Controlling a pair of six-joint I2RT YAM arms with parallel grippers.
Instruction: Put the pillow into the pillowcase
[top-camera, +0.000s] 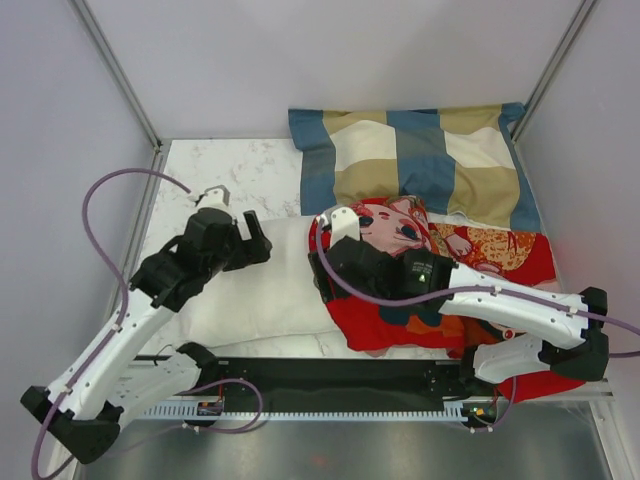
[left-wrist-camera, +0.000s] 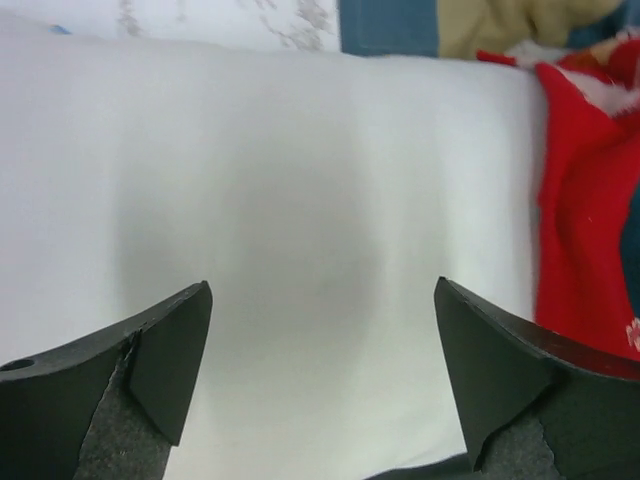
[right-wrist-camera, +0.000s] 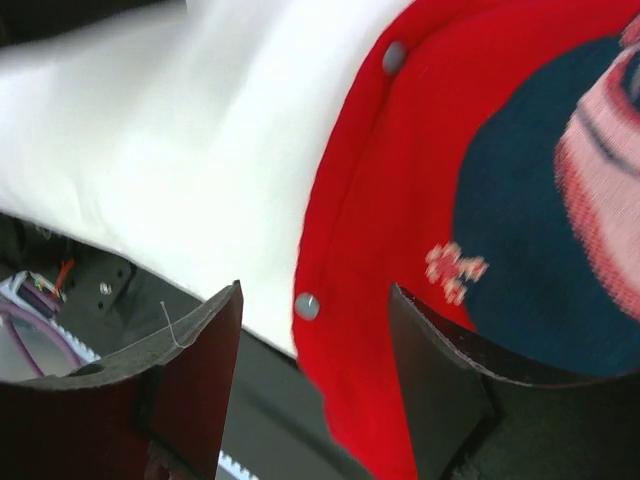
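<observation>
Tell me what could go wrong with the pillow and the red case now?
1. The left gripper and right gripper are open, so nothing holds the case; its mouth could sag shut.
2. Much of the pillow lies outside; pushing it may just shove the loose case away.

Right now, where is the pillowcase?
In the top view the pillowcase lies right of centre, its left edge overlapping the right end of the pillow, the checked cloth just behind it.

checked cloth (top-camera: 420, 160) behind pillowcase (top-camera: 500, 250), tabletop (top-camera: 235, 168) open far-left
</observation>
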